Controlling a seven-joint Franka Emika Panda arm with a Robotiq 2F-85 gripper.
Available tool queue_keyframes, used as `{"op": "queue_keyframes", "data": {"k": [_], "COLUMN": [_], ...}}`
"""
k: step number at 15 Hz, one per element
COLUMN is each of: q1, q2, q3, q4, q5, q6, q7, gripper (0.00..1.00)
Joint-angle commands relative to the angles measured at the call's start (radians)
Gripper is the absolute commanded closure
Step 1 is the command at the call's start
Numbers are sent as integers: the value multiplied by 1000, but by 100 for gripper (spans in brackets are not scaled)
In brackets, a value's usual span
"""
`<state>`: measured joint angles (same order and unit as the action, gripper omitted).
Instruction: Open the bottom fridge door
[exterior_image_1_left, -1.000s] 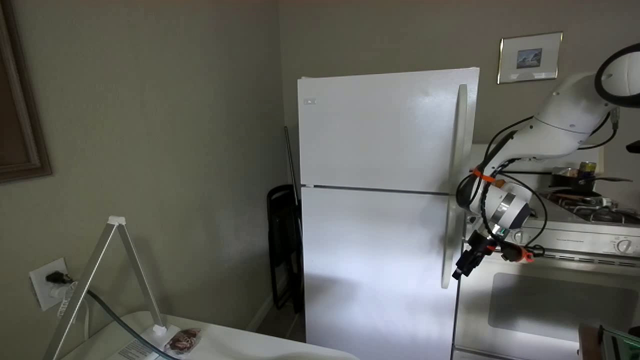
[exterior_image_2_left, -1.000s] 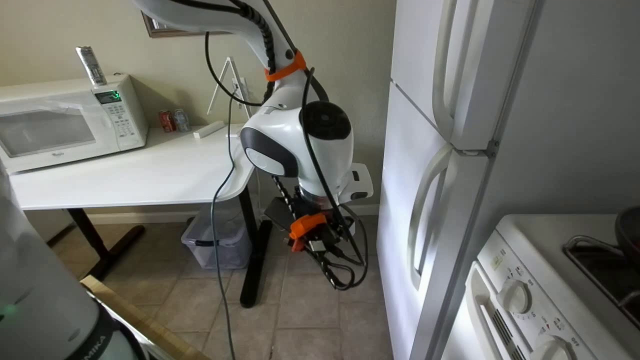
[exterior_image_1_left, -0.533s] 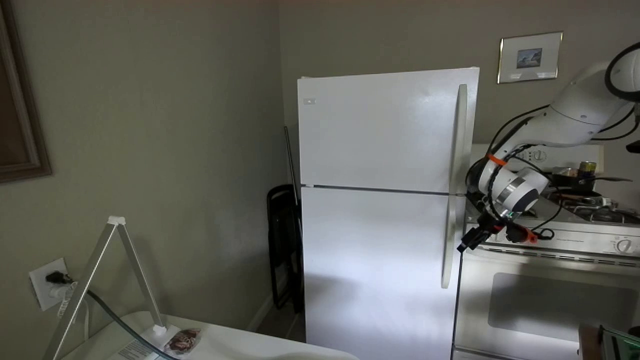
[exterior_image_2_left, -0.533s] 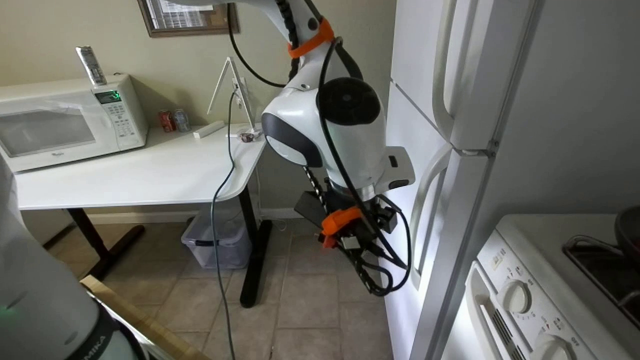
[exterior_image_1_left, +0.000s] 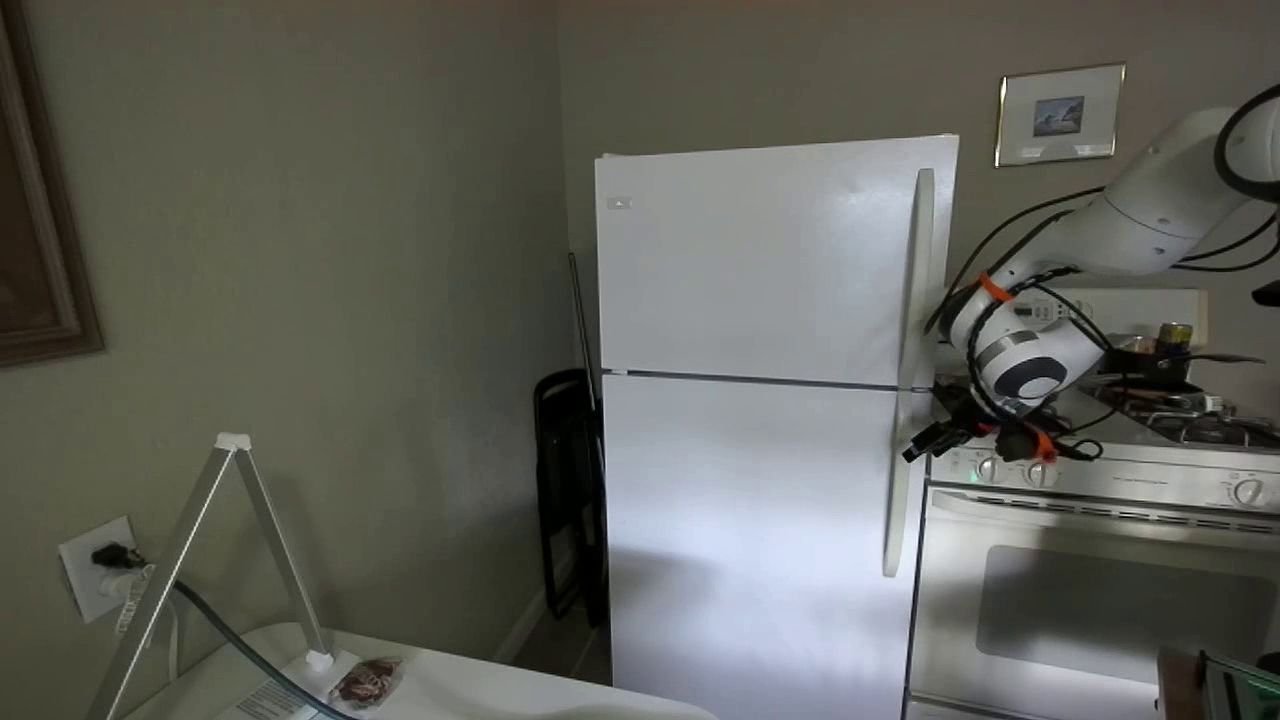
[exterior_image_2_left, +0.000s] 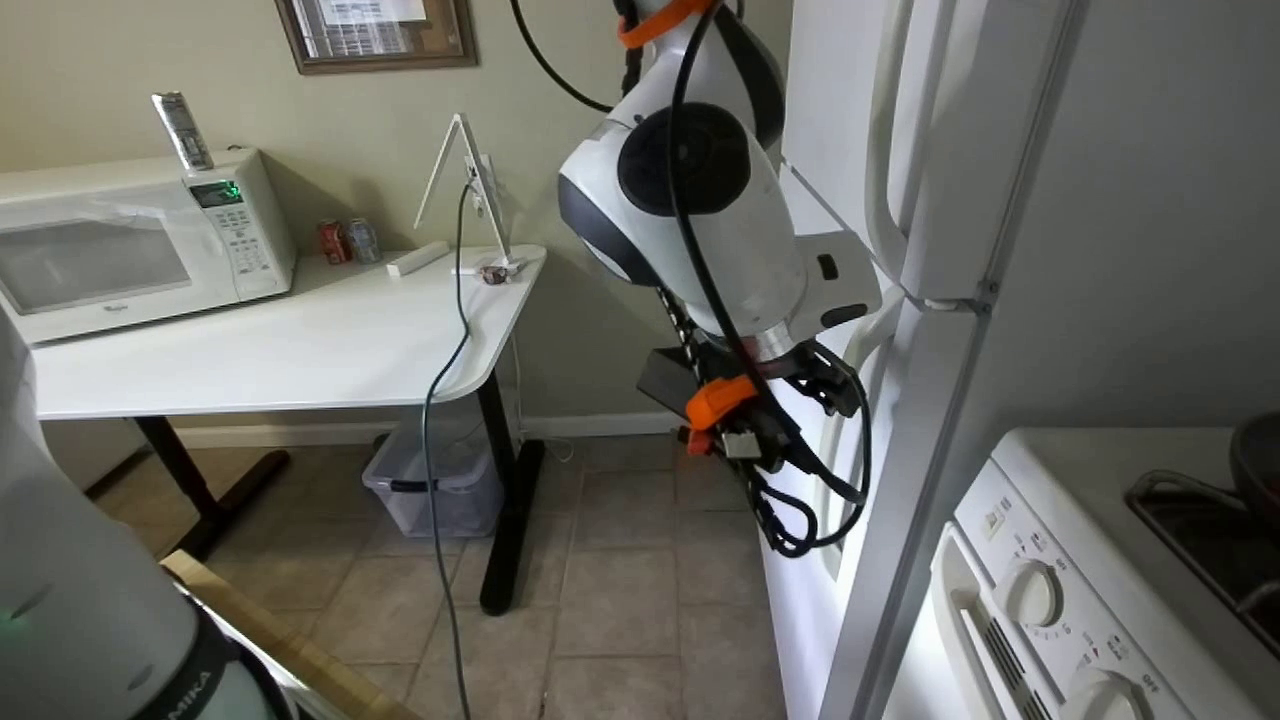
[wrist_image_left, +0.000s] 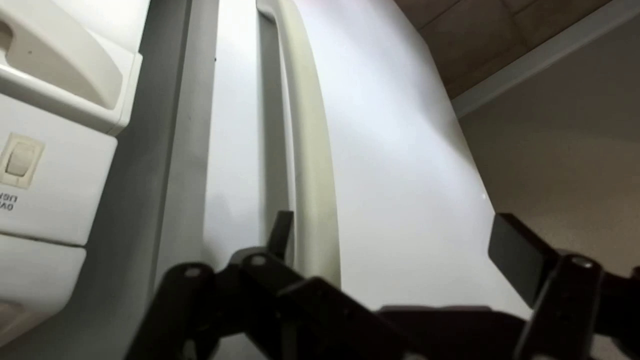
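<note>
Standing closed on the white fridge (exterior_image_1_left: 770, 425) are 2 doors: the shorter freezer door (exterior_image_1_left: 760, 265) above, the bottom fridge door (exterior_image_1_left: 750, 540) below. 2 vertical handles (exterior_image_1_left: 918, 270) are fitted, 1 per door, along the fridge edge nearest the 1 stove (exterior_image_1_left: 1110, 590). 1 gripper (wrist_image_left: 400, 245) is held at that edge, by the upper part of the lower handle (exterior_image_1_left: 896, 510). Its 2 fingers (wrist_image_left: 520, 260) are spread wide; in the wrist view the lower handle is seen between them, much nearer the finger on the fridge's stove side. Whether it is touched cannot be told.

Edges: the fridge doors are split by 1 thin seam (exterior_image_1_left: 760, 380). The stove is set just beside the fridge. On the fridge's opposite flank, 1 black folded chair (exterior_image_1_left: 568, 480) is stood by the wall (exterior_image_1_left: 420, 250).

Room: the space before the fridge's handle edge is partly taken by 1 arm (exterior_image_1_left: 1150, 215), reached in from the stove side. Tiled floor (exterior_image_2_left: 615, 610) is spread from the fridge front toward 1 white table (exterior_image_2_left: 300, 345), placed well apart from it. On that table 1 microwave (exterior_image_2_left: 150, 235) and 2 cans (exterior_image_2_left: 334, 242) are parked, with 1 plastic bin (exterior_image_2_left: 435, 490) below.
</note>
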<state>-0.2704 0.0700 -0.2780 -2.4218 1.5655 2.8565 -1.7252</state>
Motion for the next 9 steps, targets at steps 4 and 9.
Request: {"op": "queue_keyframes", "data": {"k": [4, 9], "q1": [27, 44], "q2": [62, 122], "q3": [27, 19], "q4": [124, 160], "q5": [418, 588], "q6": [55, 71], "q7": [-322, -465], "gripper": [27, 24]}}
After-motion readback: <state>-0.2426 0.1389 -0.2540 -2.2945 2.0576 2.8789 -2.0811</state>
